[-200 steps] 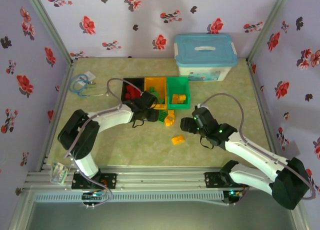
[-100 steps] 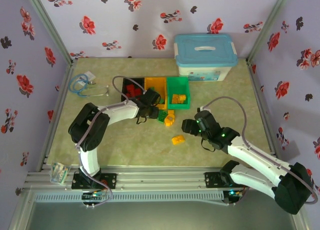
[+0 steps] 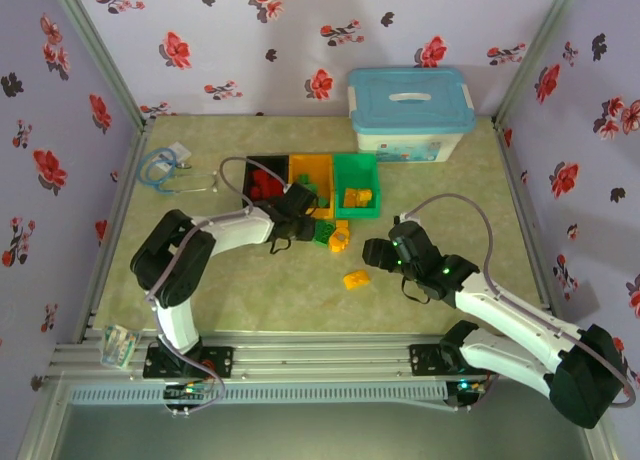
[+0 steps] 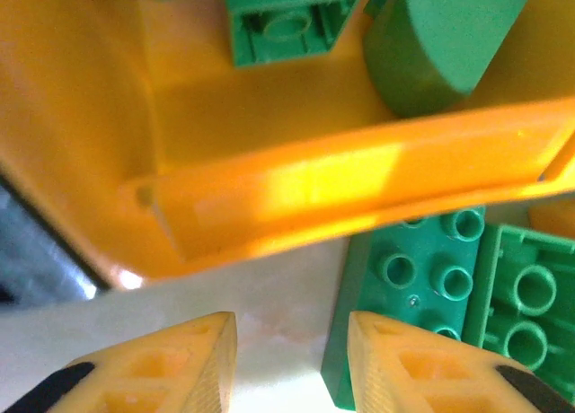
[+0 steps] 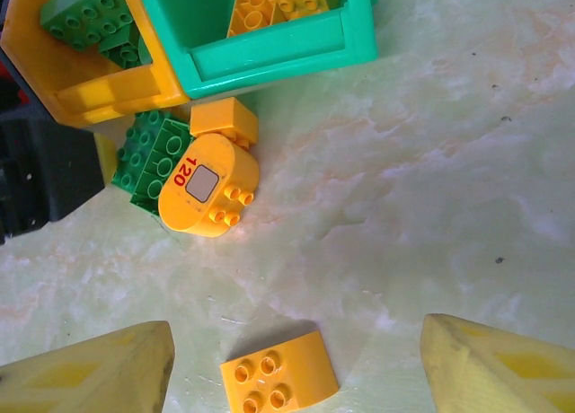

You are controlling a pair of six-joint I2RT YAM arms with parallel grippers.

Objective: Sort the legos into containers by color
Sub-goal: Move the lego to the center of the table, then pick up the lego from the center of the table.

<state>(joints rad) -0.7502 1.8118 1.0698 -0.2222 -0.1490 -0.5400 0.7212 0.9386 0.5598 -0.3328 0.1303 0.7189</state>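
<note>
Three bins stand in a row: black (image 3: pixel 250 165) with red legos, orange (image 3: pixel 312 166) with green legos (image 4: pixel 287 18), green (image 3: pixel 357 162) with yellow legos (image 5: pixel 269 0). My left gripper (image 4: pixel 292 341) hovers low at the orange bin's front wall (image 4: pixel 314 188). Its jaws are narrowly open over bare table, and a green lego (image 4: pixel 422 278) lies against the right finger. My right gripper (image 5: pixel 298 341) is wide open above a loose yellow lego (image 5: pixel 280 373). A rounded yellow lego marked 120 (image 5: pixel 208 187), a small yellow one (image 5: pixel 225 121) and green ones (image 5: pixel 153 153) lie in front of the bins.
A white box with a light-blue lid (image 3: pixel 410 115) stands at the back right. A blue coiled cable (image 3: pixel 160 167) lies at the back left. A small clear item (image 3: pixel 118 345) sits on the near rail at left. Flowered walls close in three sides.
My left gripper came down slightly at the orange bin's front, and its jaws narrowed. My right gripper shifted slightly toward me, over the loose yellow lego.
</note>
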